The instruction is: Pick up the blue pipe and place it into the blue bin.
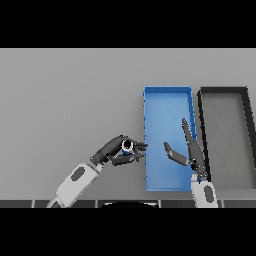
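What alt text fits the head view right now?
The left hand grips the blue pipe, fingers curled round it, just left of the blue bin. The right hand is open over the bin; a black bin sits right of it.

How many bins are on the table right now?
2: the blue bin sits right of centre, under the right hand; the black bin stands beside it, farther right.

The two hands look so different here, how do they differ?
The left hand has its fingers curled round the blue pipe, beside the blue bin's left edge; the right hand holds nothing, its fingers straight and thumb spread. The left hand lies sideways, pointing toward the bin; the right hand points away from the robot, over the bin's right side. Both are dark, on white and grey arms.
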